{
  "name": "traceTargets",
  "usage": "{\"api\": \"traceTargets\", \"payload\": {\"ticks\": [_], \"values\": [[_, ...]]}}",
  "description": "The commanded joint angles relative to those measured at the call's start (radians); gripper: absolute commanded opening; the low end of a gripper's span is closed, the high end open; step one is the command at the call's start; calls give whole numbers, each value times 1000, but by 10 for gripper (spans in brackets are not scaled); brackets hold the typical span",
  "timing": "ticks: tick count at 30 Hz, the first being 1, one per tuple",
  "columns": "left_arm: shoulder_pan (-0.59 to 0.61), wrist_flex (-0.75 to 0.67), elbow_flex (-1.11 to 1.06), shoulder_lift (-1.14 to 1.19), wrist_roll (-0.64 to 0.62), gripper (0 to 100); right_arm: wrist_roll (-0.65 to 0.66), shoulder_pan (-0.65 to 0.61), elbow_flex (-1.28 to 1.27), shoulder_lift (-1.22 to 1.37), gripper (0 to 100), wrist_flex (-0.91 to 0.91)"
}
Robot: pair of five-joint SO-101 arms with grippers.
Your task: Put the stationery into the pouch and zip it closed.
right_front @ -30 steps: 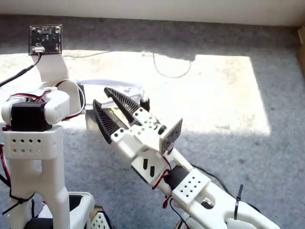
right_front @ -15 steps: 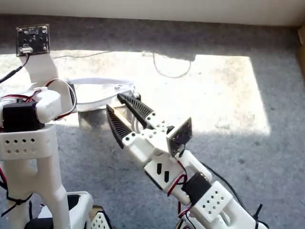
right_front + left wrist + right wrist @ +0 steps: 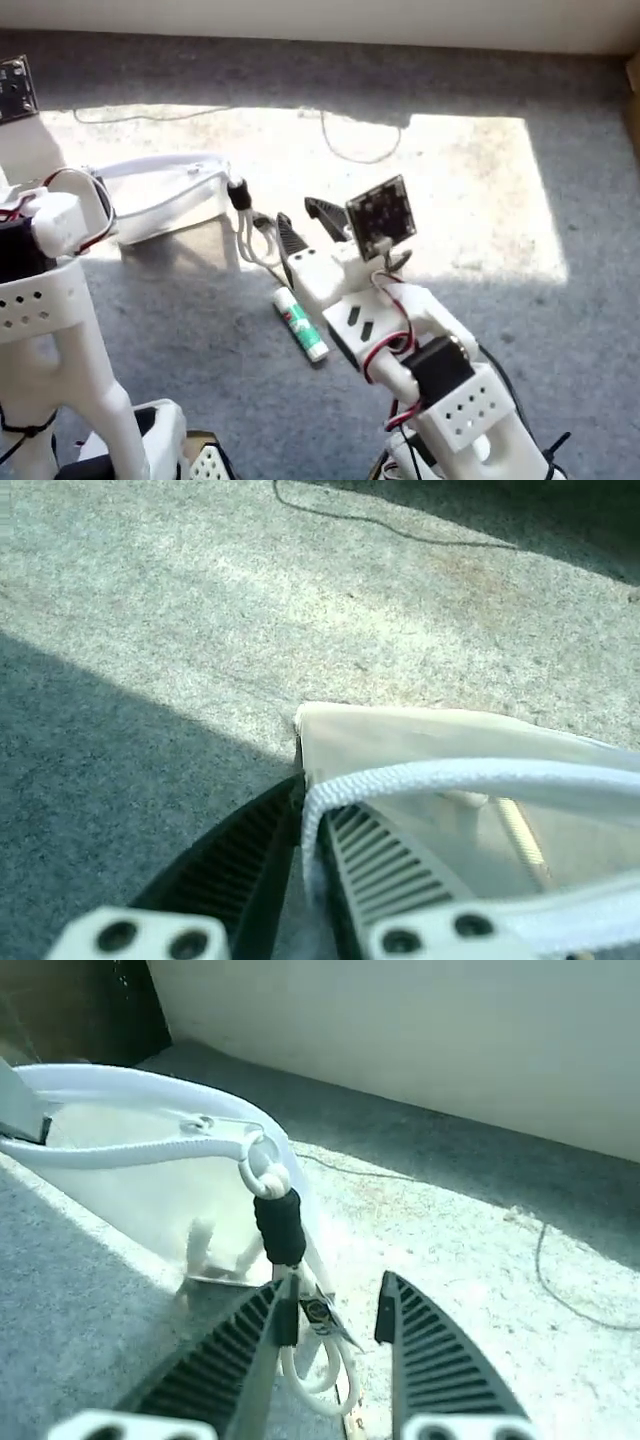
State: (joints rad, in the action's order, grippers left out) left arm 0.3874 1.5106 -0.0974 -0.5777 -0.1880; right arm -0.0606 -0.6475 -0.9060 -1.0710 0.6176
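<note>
Translucent white plastic pouch (image 3: 165,200): one counted. It sits on the grey carpet (image 3: 480,330) at 10 o'clock in the high view. Its long axis runs roughly 9 to 3 o'clock, with the zip-pull end pointing to 3 o'clock and the mouth standing open.

My left gripper (image 3: 300,795) is at the pouch's far corner, jaws closed on the white zip edge.

One white pull cord with a black bead (image 3: 238,193) trails from the pouch toward 5 o'clock. My right gripper (image 3: 303,222) sits at the end of that cord with its jaws parted. The cord hangs outside the jaws and is not pinched.

One white glue stick with a green label (image 3: 300,322) lies flat on the carpet outside the pouch, at 6 o'clock of my right gripper. Its long axis runs 11 to 5 o'clock, and I cannot tell which end is the cap.

One thin cable (image 3: 350,155) lies at 12 o'clock.
</note>
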Motion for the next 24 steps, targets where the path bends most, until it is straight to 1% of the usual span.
{"api": "traceTargets", "payload": {"ticks": [1, 6, 13, 17, 24], "values": [[61, 2, 51, -15, -11, 7, 15, 13, 124, 101, 127, 93], [82, 2, 45, -15, -11, 7, 15, 13, 239, 197, 127, 246], [97, -5, 22, -15, -11, 7, 15, 13, 341, 328, 127, 400], [117, -6, 19, -15, -11, 7, 12, 13, 375, 433, 127, 443], [174, -6, 21, -15, -11, 7, 12, 7, 383, 576, 127, 437]]}}
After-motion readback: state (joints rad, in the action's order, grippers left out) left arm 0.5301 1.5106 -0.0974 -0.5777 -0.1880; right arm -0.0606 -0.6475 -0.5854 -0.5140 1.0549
